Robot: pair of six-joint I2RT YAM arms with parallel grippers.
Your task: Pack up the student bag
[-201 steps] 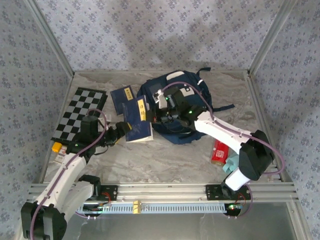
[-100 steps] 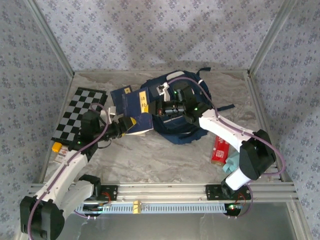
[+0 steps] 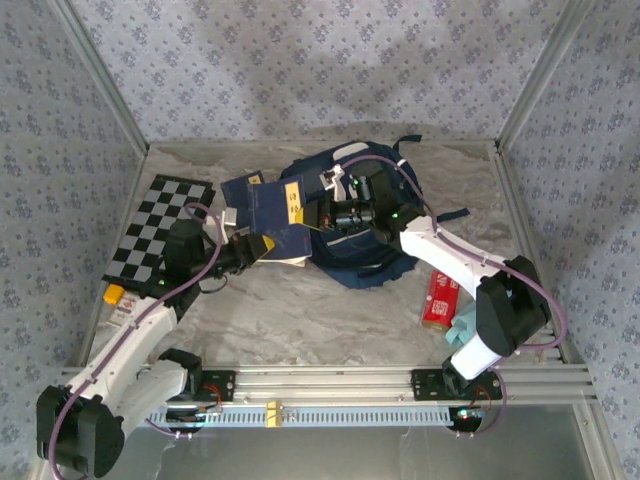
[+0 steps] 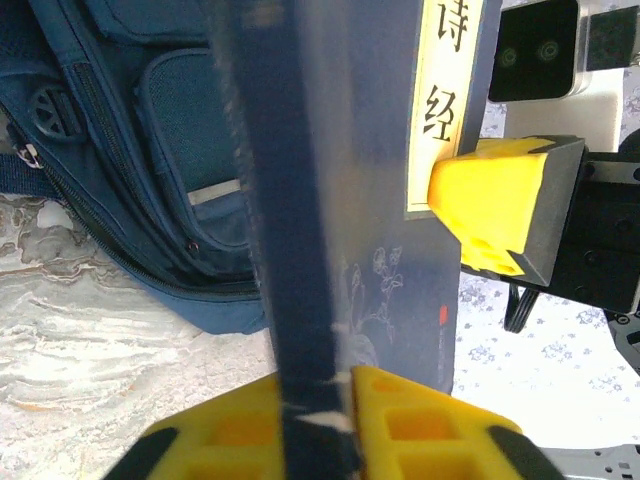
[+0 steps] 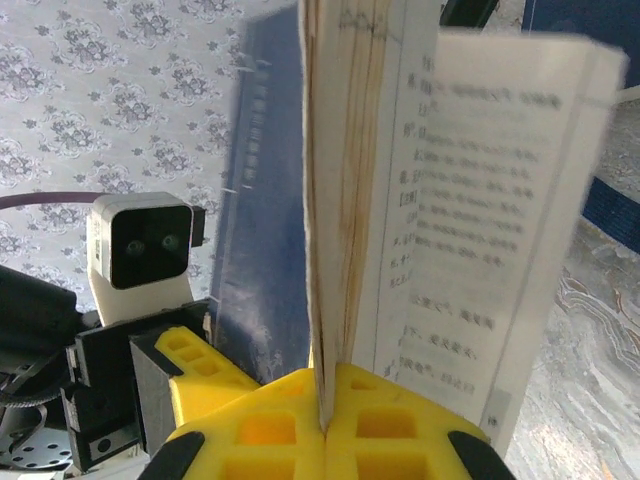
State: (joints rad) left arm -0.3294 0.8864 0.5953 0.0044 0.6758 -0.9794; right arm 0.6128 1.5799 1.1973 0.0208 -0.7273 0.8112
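Top external view, nearest first: on the near side of the student bag [image 3: 365,265] the marble table [image 3: 300,320] lies bare up to its metal front rail [image 3: 330,380], the widest free stretch I have. Near-right of the bag, a red packet [image 3: 437,300] and a teal object [image 3: 463,325] lie close to the table's right edge. Near-left of the bag, well apart from it, a small orange-yellow item [image 3: 116,294] sits by the left edge.

My left end effector [image 3: 252,246] is just left of the bag, clamped narrow on the near-left corner of a blue book [image 3: 278,215] with a yellow label. In the left wrist view my yellow pads [image 4: 400,420] pinch that edge. My right end effector [image 3: 338,212], over the bag's left part, is pinched tight on the same book's pages, fingertips [image 5: 260,430] meeting in the right wrist view.

Left of the bag a checkerboard [image 3: 160,228] lies flat, with a second blue book [image 3: 240,190] between it and the bag. Beyond the bag, a thin strip of table reaches the back wall [image 3: 320,70].
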